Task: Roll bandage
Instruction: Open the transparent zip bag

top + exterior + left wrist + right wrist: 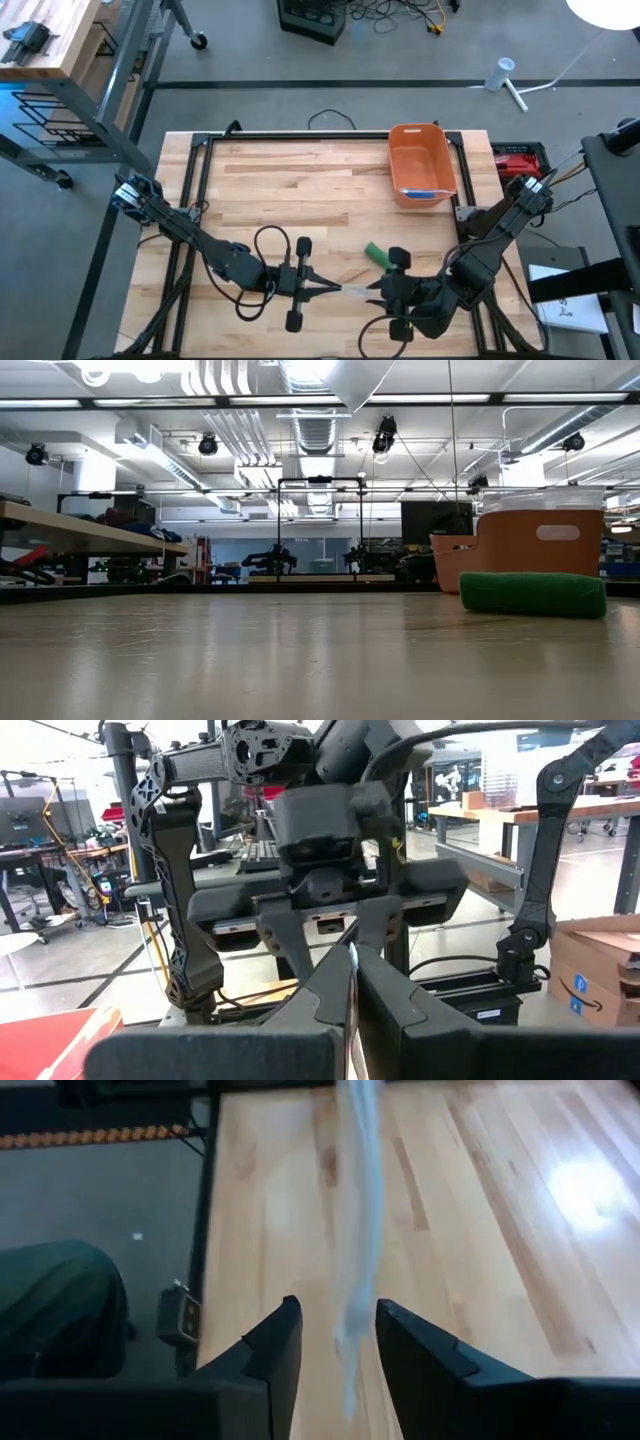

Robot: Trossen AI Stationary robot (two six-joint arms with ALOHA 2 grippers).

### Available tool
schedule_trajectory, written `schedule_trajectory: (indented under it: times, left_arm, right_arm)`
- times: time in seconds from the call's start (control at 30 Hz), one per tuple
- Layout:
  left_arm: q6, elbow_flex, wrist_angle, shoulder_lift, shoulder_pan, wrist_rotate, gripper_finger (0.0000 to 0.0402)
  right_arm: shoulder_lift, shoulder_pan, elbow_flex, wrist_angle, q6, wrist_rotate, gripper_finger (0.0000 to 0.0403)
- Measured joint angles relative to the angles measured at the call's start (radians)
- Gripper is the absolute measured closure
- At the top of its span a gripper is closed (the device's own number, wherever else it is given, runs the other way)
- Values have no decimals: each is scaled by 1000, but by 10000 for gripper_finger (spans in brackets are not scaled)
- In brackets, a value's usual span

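Thin translucent bandage strip (358,1230) pinched in clenched left end effector (335,289), dangling between parted right end effector (338,1342) fingers.

Both arms are showing matte black links, black cables looping off them; left gripper (333,290) and right gripper (372,292) wearing black wedge-shaped fingers.

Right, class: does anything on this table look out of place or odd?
Nothing stands out. The left gripper is shut on a white bandage strip near the right gripper; the green roll and orange bin sit undisturbed.
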Motion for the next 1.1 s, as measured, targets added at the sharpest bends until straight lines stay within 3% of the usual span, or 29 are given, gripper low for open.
schedule_trajectory:
  times: [0.23, 0.7, 1.1]
  left_arm:
    - [0, 0, 1, 0, 0, 0, 401]
    - [-5, 0, 4, 0, -1, 0, 401]
    - [-4, -2, 7, -10, -11, 1, 401]
  right_arm:
    - [0, -16, 0, 50, -64, 6, 299]
    - [17, -46, -6, 36, -67, -1, 382]
    - [17, -38, -9, -74, 25, -66, 362]
